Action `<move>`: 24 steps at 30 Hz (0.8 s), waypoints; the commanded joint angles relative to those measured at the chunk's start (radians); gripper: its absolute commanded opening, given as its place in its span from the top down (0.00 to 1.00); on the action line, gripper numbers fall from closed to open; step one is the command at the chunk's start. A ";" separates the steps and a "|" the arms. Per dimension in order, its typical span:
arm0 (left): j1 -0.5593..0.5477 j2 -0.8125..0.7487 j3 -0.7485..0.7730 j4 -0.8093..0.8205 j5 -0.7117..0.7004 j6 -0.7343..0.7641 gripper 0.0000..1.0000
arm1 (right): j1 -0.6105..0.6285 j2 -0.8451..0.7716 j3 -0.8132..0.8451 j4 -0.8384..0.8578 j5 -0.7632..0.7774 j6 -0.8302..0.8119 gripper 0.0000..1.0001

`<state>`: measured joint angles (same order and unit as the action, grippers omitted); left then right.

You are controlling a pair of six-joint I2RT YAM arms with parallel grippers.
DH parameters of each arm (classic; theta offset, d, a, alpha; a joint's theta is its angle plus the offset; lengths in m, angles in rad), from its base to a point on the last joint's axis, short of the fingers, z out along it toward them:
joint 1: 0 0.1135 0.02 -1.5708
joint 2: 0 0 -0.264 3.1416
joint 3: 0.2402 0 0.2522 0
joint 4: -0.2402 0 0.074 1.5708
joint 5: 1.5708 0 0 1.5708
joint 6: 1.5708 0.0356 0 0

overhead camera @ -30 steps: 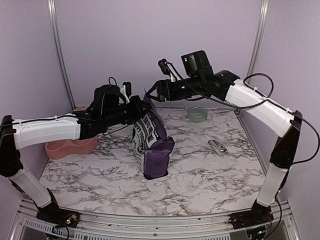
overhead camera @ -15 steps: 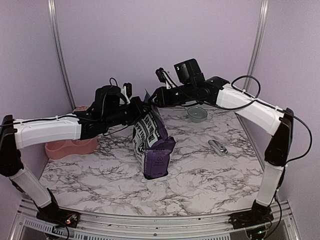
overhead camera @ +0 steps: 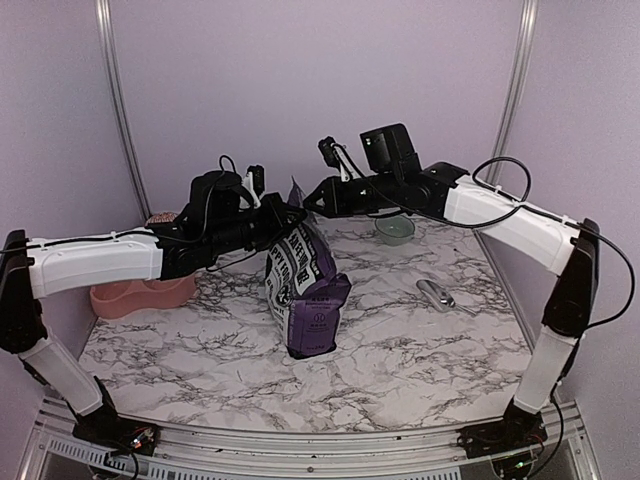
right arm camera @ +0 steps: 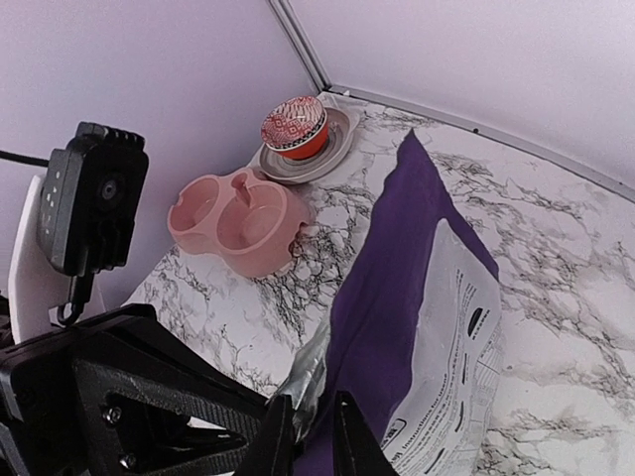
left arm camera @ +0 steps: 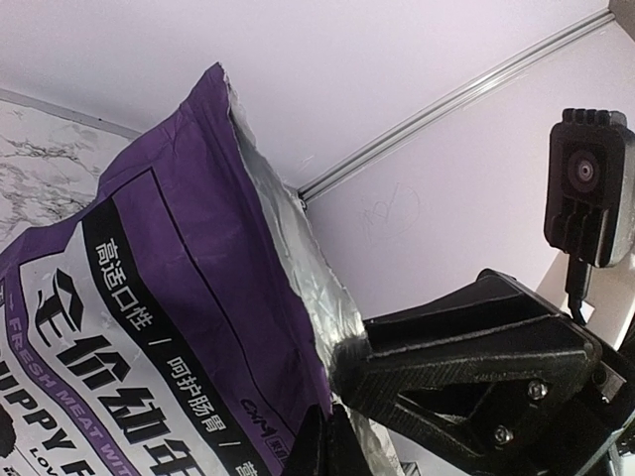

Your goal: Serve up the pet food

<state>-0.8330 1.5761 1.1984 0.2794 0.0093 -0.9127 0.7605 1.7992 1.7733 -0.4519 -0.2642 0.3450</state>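
The pet food bag (overhead camera: 305, 290) stands upright mid-table, purple with a white label, its top open and showing silver lining (left arm camera: 298, 258). My left gripper (overhead camera: 287, 215) is shut on the bag's near top edge; in the left wrist view its fingertips (left arm camera: 335, 446) pinch the purple wall. My right gripper (overhead camera: 308, 197) reaches in from the right and is closed on the opposite side of the top. In the right wrist view its fingers (right arm camera: 274, 436) straddle the wall and foil of the bag (right arm camera: 397, 297).
A pink double pet bowl (overhead camera: 140, 295) (right arm camera: 238, 213) sits at the left. Behind it a red patterned bowl (right arm camera: 295, 124) rests on a grey plate. A pale-green bowl (overhead camera: 395, 228) stands at the back right, and a metal scoop (overhead camera: 437, 294) lies right of the bag.
The right gripper moved down slightly at the bag's top and closed from wide open onto its edge. The left arm and the bag stayed put.
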 commanded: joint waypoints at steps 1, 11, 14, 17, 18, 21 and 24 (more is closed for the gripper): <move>-0.012 -0.015 0.013 -0.039 0.034 0.032 1.00 | -0.006 -0.062 -0.074 0.102 -0.088 -0.018 0.83; 0.002 0.021 0.068 -0.177 0.001 0.082 1.00 | -0.007 -0.218 -0.291 0.366 -0.046 -0.051 0.51; 0.003 0.003 0.034 -0.174 -0.030 0.063 1.00 | -0.007 -0.247 -0.359 0.380 -0.003 -0.079 0.40; 0.003 -0.018 0.010 -0.185 -0.070 0.059 0.95 | -0.009 -0.291 -0.437 0.398 0.041 -0.113 0.28; 0.004 -0.022 0.011 -0.197 -0.083 0.064 0.92 | -0.011 -0.314 -0.468 0.416 0.052 -0.128 0.23; 0.005 -0.036 0.024 -0.238 -0.122 0.091 0.78 | -0.033 -0.379 -0.558 0.440 0.097 -0.158 0.13; 0.005 -0.052 0.027 -0.260 -0.162 0.110 0.65 | -0.065 -0.435 -0.616 0.446 0.121 -0.172 0.07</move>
<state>-0.8318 1.5608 1.2346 0.1284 -0.0795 -0.8429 0.7364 1.4452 1.1980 -0.0662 -0.2134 0.2188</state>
